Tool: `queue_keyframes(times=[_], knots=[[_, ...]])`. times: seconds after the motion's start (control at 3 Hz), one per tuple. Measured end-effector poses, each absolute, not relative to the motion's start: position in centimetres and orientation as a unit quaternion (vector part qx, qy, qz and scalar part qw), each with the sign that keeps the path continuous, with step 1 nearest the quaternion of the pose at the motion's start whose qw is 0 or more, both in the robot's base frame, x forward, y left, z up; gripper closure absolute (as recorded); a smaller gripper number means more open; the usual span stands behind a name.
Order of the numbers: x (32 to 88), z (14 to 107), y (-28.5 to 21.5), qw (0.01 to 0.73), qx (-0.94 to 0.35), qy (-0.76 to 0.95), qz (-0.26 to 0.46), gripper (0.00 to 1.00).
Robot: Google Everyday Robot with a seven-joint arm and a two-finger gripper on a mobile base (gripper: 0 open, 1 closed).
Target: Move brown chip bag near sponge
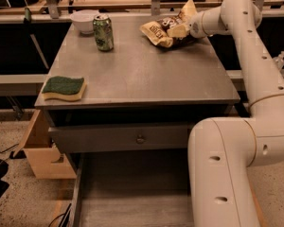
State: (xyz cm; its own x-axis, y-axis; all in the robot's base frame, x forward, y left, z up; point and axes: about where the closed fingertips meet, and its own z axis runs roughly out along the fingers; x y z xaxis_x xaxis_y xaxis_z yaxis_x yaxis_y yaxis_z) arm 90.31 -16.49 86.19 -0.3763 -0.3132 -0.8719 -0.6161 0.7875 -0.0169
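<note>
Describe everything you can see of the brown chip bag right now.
The brown chip bag looks like crinkly foil, dark brown in the middle with white lettering and pale yellow ends. It sits crumpled at the far right corner of the grey table, with one pale end poking upward and the other lying toward the table's middle. The gripper is pressed against its right side. Nothing else touches it.
</note>
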Motion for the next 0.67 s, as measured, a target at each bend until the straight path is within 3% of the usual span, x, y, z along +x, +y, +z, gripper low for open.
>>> queue_keyframes(times=[0.67], knots=[[90.13,86.67,-16.41,0.48,-0.285,0.814,0.158,1.0]])
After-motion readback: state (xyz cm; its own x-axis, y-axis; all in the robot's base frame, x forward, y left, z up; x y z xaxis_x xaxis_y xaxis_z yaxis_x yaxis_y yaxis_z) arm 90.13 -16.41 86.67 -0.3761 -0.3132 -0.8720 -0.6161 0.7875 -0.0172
